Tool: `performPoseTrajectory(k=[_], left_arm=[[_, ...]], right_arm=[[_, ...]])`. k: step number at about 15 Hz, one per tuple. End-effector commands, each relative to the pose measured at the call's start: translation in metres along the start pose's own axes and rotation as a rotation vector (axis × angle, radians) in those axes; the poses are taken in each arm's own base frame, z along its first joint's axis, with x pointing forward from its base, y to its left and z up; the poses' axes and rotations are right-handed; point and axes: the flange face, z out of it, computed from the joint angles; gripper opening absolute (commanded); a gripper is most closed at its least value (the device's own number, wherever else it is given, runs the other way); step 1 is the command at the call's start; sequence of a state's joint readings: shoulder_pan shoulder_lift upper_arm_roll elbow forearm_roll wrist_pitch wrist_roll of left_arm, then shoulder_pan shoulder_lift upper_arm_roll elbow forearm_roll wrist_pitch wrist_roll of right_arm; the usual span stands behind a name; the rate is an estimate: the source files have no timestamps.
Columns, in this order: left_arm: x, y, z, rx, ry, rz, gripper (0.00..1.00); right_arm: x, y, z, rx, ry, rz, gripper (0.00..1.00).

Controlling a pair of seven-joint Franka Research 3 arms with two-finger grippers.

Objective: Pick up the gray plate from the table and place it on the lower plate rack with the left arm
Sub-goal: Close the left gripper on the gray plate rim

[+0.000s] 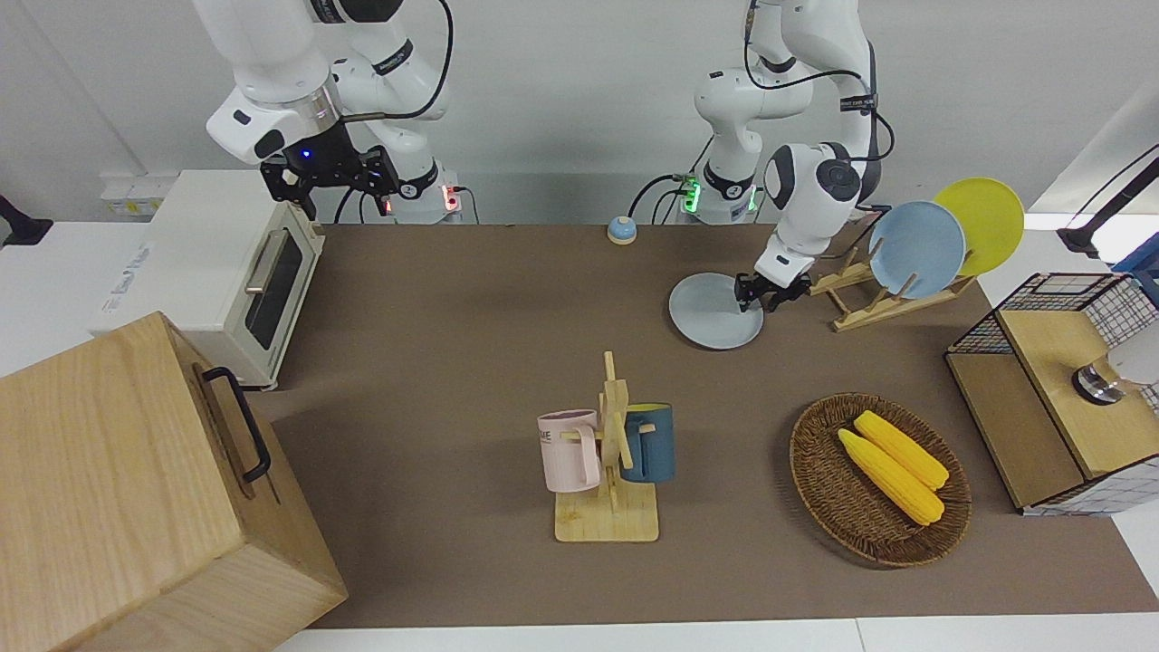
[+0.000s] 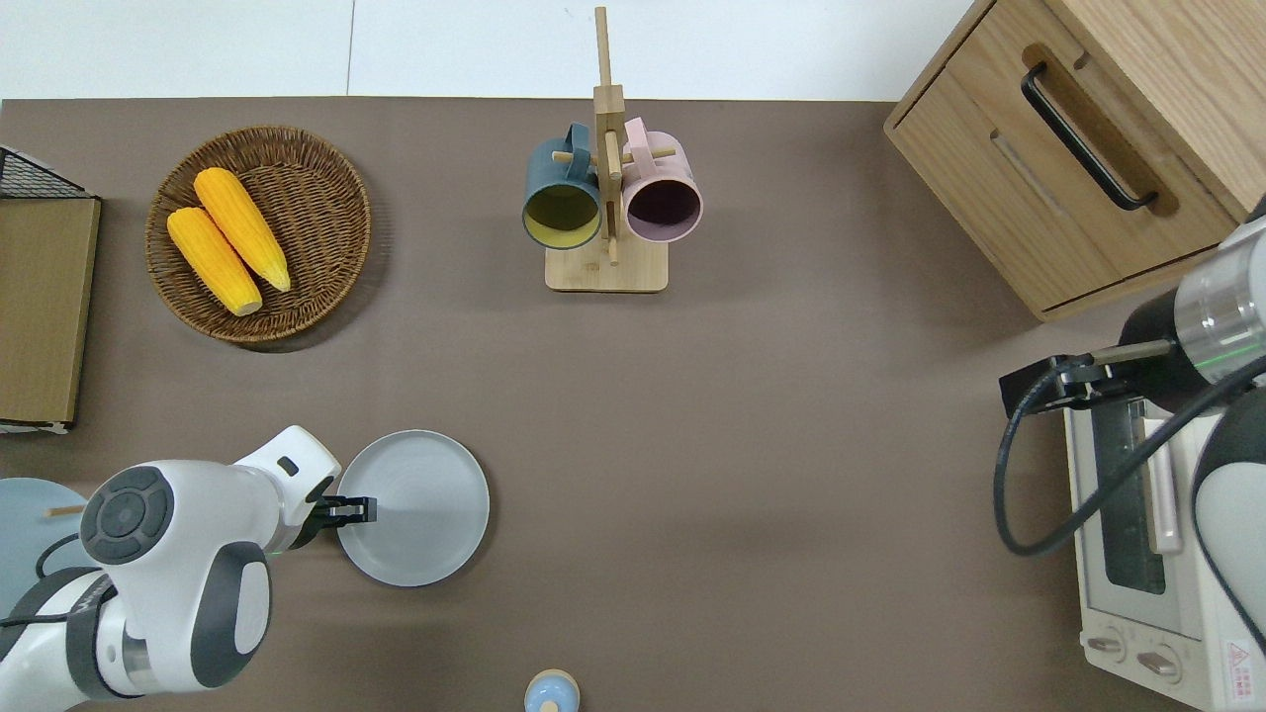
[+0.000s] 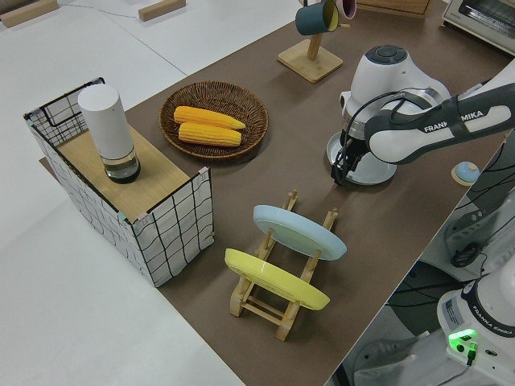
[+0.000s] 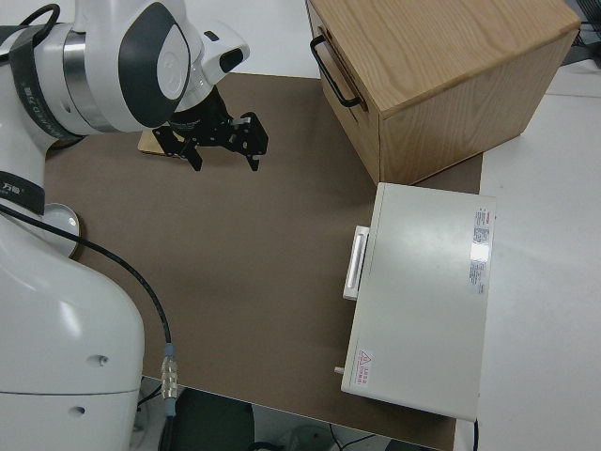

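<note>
The gray plate (image 1: 715,312) lies flat on the brown table mat, also in the overhead view (image 2: 420,509) and the left side view (image 3: 366,169). My left gripper (image 1: 761,303) points down at the plate's rim on the side toward the rack; it shows in the overhead view (image 2: 361,510) and the left side view (image 3: 341,175). The lower plate rack (image 1: 869,303) stands beside the plate toward the left arm's end and holds a light blue plate (image 1: 916,249) and a yellow plate (image 1: 982,222). My right arm is parked, its gripper (image 4: 223,155) open and empty.
A mug tree (image 1: 611,453) with a pink and a blue mug stands mid-table. A wicker basket (image 1: 815,489) holds two corn cobs. A wire-and-wood box (image 1: 1050,398), a toaster oven (image 1: 226,272), a wooden cabinet (image 1: 136,489) and a small blue bell (image 1: 621,230) are around.
</note>
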State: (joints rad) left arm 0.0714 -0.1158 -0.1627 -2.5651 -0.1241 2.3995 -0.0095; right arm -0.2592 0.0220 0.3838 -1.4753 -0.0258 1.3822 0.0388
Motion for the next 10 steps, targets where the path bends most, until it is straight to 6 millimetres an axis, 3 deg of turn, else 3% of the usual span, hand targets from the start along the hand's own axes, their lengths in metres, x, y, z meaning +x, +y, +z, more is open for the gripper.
performPoseTrajectory(k=[1,3,10], left_arm=[[-0.003,0.005,0.004,-0.008,0.012,-0.020,0.15],[-0.003,0.005,0.004,-0.008,0.012,-0.020,0.00],[0.000,0.005,-0.005,-0.005,0.021,-0.009,0.00]], right_arm=[[-0.002,0.002,-0.003,-0.006,-0.001,0.015,0.983],[-0.002,0.002,-0.003,-0.006,-0.001,0.015,0.983],[-0.002,0.002,-0.003,-0.007,-0.003,0.015,0.983]])
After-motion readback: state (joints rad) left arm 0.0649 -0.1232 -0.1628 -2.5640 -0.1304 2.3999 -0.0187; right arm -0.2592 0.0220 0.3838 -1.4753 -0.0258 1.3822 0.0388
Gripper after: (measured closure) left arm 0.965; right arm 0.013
